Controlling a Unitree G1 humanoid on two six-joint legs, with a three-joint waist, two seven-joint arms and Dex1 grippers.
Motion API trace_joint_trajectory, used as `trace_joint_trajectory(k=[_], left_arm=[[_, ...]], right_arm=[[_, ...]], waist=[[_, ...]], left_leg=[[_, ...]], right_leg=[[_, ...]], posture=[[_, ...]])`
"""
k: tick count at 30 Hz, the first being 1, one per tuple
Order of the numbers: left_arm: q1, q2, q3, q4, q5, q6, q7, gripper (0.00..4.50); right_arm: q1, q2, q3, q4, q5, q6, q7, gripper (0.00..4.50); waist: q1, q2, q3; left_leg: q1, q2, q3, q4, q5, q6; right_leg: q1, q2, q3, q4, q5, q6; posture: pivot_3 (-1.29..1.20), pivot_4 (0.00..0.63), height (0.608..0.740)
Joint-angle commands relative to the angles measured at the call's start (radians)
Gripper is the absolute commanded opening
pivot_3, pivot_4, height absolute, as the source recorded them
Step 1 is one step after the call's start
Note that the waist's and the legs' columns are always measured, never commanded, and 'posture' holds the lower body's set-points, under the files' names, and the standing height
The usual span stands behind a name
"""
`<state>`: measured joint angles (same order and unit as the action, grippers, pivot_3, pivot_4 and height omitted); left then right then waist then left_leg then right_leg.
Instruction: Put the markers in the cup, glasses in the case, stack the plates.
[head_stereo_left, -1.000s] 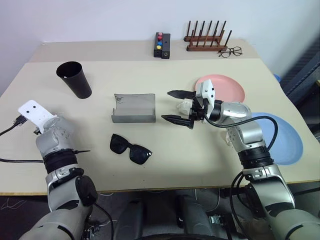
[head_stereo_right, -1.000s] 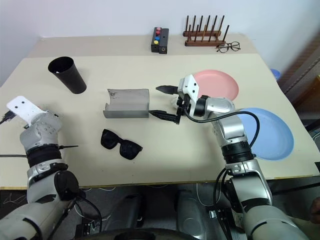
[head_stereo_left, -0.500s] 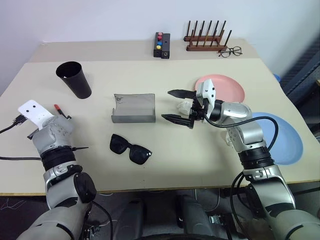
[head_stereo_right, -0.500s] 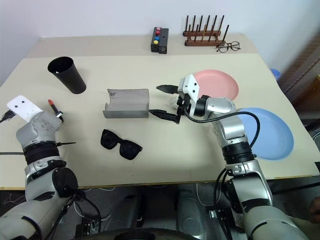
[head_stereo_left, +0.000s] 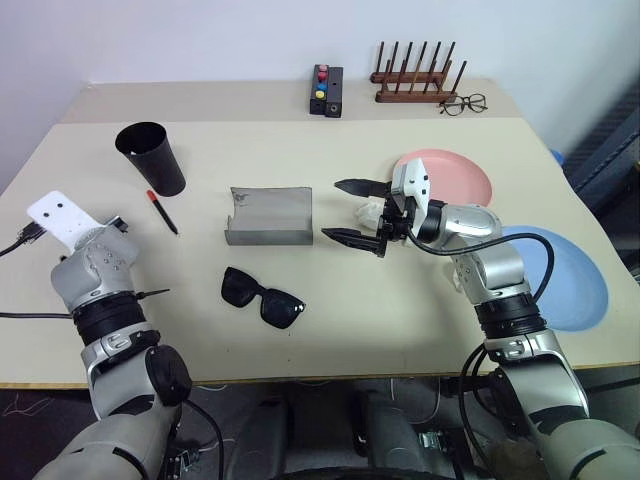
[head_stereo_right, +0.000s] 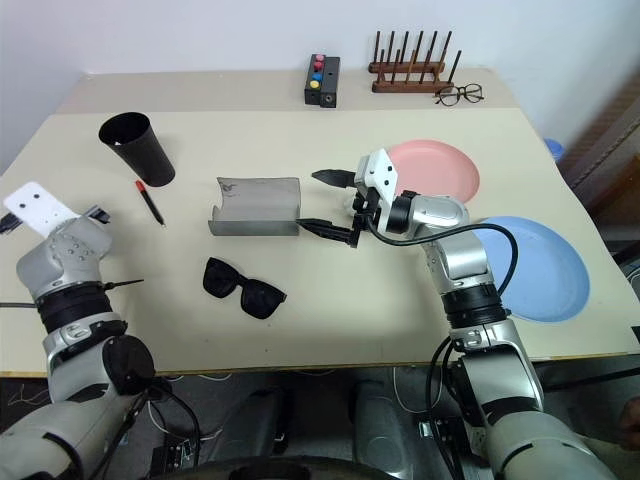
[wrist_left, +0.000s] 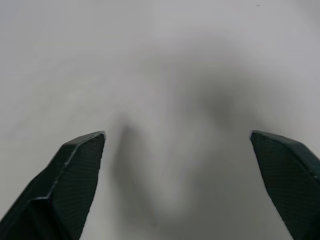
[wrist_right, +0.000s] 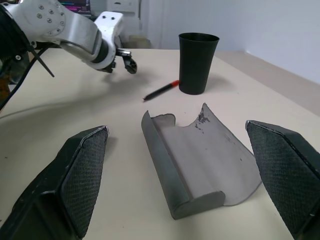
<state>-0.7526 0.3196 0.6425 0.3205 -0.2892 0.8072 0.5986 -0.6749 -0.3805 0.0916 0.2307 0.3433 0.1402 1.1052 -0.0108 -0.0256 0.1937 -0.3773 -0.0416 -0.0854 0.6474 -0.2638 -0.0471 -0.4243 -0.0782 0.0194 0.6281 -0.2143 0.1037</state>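
- Fingers of the left gripper (wrist_left: 177, 185) stand wide apart and grip nothing; those of the right gripper (head_stereo_left: 356, 212) also spread wide and empty, just at 3 o'clock of the case (head_stereo_left: 268, 215).
- Little of the task appears done: the dark marker with a red end (head_stereo_left: 162, 211) lies on the counter (head_stereo_left: 330, 330) just at 6 o'clock of the cup (head_stereo_left: 152, 157), not in it.
- Sunglasses (head_stereo_left: 261, 297) rest at 6 o'clock of the open, empty case.
- Pink plate (head_stereo_left: 450, 176) and blue plate (head_stereo_left: 570, 276) lie apart, unstacked, at the counter's 3 o'clock side.
- At 12 o'clock, well clear, stand a button box (head_stereo_left: 325, 91), a wooden rack (head_stereo_left: 414, 72) and clear eyeglasses (head_stereo_left: 461, 103); nothing seems to block the work.
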Motion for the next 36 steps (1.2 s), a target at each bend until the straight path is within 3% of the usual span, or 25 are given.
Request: trace_joint_trajectory(k=[1, 13, 26, 29, 36], left_arm=[[-0.048, -0.002, -0.061, -0.009, -0.002, 0.019, -0.058, 4.47], [-0.089, -0.047, -0.064, -0.022, 0.005, 0.079, -0.036, 4.47], [-0.203, -0.070, -0.075, 0.242, 0.042, -0.065, 0.025, 4.47], [-0.231, -0.058, -0.073, 0.318, 0.049, -0.102, 0.033, 3.65], [-0.276, -0.024, -0.073, 0.443, 0.058, -0.159, 0.078, 0.18]], right_arm=[[-0.019, 0.003, -0.017, -0.014, 0.008, -0.016, -0.003, 4.50], [-0.009, -0.005, -0.022, -0.028, 0.009, -0.010, -0.010, 4.50], [0.004, -0.002, -0.019, -0.045, 0.010, -0.005, -0.021, 4.50], [0.010, -0.004, -0.020, -0.052, 0.010, -0.003, -0.024, 4.50], [0.023, -0.008, -0.023, -0.073, 0.013, 0.006, -0.032, 4.50]], waist=[[-0.003, 0.000, 0.000], [-0.005, 0.000, 0.000], [-0.004, 0.000, 0.000], [-0.004, 0.000, 0.000], [-0.003, 0.000, 0.000]], left_leg=[[0.000, 0.000, 0.000, 0.000, 0.000, 0.000], [-0.001, 0.000, 0.000, -0.001, 0.000, 0.000], [-0.002, 0.000, 0.000, -0.001, 0.000, 0.000], [-0.002, 0.000, 0.000, -0.001, 0.000, 0.000], [-0.002, 0.000, 0.000, -0.001, 0.000, 0.000]], right_leg=[[0.000, 0.000, 0.000, 0.000, 0.000, 0.000], [-0.001, 0.000, 0.000, 0.000, 0.000, 0.000], [-0.002, 0.000, 0.000, -0.001, 0.000, 0.000], [-0.002, 0.000, 0.000, -0.001, 0.000, 0.000], [-0.002, 0.000, 0.000, -0.001, 0.000, 0.000]], posture=[[0.00, 0.150, 0.740], [0.00, 0.150, 0.740], [0.00, 0.150, 0.740], [0.00, 0.150, 0.740], [0.00, 0.150, 0.740]])
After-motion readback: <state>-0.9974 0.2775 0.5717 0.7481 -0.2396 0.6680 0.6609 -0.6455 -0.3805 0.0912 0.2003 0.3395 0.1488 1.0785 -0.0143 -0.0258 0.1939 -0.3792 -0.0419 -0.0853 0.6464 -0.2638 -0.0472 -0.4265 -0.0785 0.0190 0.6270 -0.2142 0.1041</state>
